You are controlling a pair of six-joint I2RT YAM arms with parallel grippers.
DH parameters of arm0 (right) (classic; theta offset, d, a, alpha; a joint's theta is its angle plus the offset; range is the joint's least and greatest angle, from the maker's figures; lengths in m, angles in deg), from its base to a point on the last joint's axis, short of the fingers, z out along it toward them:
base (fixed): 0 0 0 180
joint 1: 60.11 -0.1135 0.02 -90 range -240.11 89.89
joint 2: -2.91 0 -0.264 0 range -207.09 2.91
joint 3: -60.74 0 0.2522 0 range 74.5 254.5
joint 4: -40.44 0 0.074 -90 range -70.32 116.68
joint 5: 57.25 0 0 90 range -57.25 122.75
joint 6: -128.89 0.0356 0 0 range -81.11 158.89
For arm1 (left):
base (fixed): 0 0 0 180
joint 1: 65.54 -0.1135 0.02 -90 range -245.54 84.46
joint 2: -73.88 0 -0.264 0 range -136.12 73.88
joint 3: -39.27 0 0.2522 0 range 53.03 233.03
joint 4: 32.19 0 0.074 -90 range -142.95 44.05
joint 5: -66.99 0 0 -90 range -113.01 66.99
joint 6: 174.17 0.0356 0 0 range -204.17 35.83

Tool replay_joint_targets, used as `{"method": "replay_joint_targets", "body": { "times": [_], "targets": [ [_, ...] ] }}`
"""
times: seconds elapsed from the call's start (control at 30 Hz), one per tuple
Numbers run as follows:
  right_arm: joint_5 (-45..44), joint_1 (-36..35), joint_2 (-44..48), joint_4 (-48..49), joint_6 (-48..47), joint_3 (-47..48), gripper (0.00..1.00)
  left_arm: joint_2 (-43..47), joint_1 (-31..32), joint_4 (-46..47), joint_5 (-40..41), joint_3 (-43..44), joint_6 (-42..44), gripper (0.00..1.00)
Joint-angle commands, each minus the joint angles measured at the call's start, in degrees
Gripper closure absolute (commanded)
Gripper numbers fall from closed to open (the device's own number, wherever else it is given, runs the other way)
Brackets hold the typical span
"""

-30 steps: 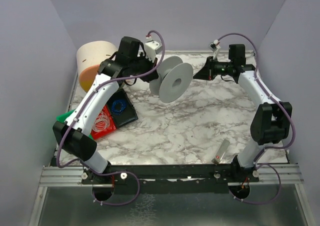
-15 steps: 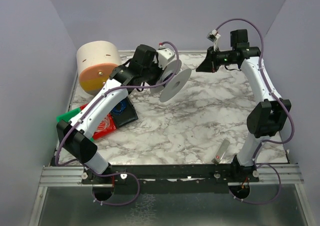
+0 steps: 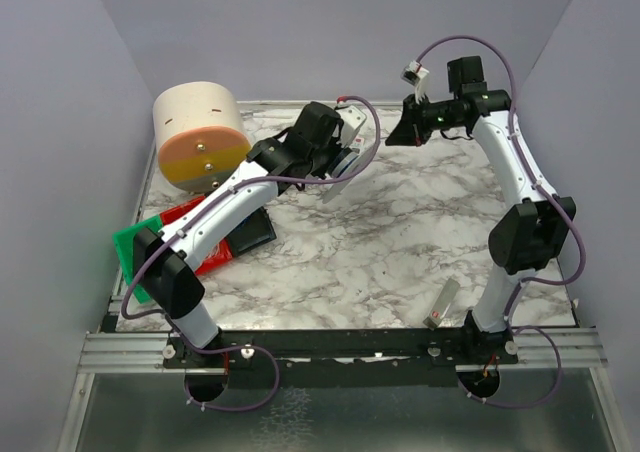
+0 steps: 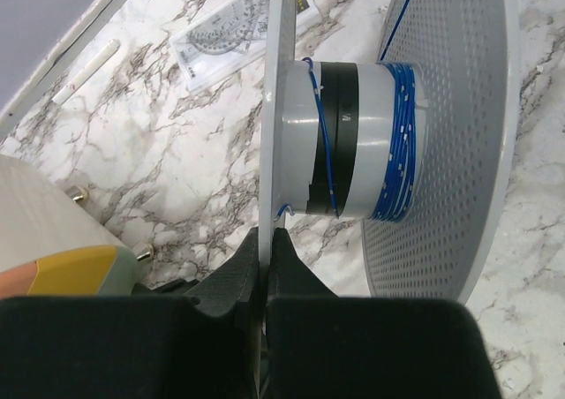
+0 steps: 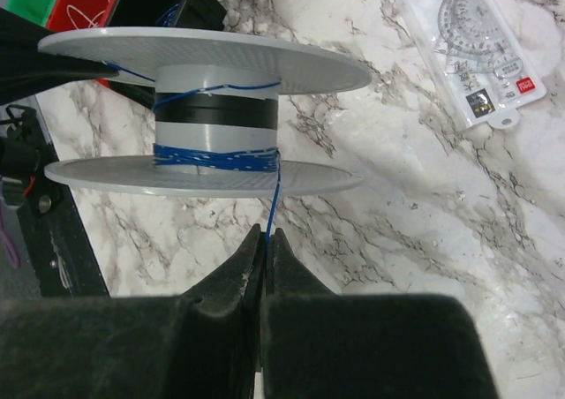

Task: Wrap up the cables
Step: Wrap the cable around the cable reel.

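Around the grey spool [image 5: 214, 79], the thin blue cable [image 5: 273, 196] makes only a narrow band of turns beside one flange, so I judge the wrapping barely begun, with my left claw [image 4: 266, 249] clamped on the opposite flange [image 4: 275, 108] and my right claw [image 5: 264, 244] pinching the strand just off the spool.

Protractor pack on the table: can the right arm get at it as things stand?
Probably not freely: the right gripper is shut on the blue wire running to the spool. The protractor pack itself lies uncovered nearby.
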Motion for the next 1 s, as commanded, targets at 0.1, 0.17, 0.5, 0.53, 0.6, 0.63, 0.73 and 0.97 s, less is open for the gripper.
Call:
{"method": "replay_joint_targets", "body": {
  "times": [0.1,0.17,0.5,0.53,0.6,0.63,0.73,0.97],
  "targets": [
    [-6.0,-3.9,1.9,4.7,7.8,1.3,0.99,-3.4,0.6,2.9,8.0,1.5,-6.6,1.0],
    [-6.3,-5.2,2.5,5.6,9.4,0.8,0.99,-4.5,0.8,3.0,9.2,2.0,-8.1,1.0],
    [-9.4,-8.8,5.9,11.8,18.3,-3.7,0.99,-7.8,1.6,4.1,15.7,3.5,-13.2,1.0],
    [-9.7,-9.3,6.4,13.2,19.4,-5.6,0.99,-7.9,1.6,4.1,15.7,3.8,-13.8,1.0],
    [-9.6,-10.3,7.2,16.5,22.5,-8.7,0.99,-8.3,1.7,4.2,15.5,4.5,-15.0,1.0],
    [-9.1,-10.7,7.5,17.9,23.8,-10.1,1.0,-8.5,1.6,4.2,15.5,4.8,-15.5,1.0],
    [-7.1,-11.6,8.2,23.2,28.0,-13.6,1.0,-9.1,1.6,4.2,15.8,5.3,-17.0,1.0],
    [-3.1,-13.4,7.5,28.0,34.1,-15.9,0.99,-9.7,1.7,4.6,17.5,5.3,-19.2,1.0]
  ]
}}
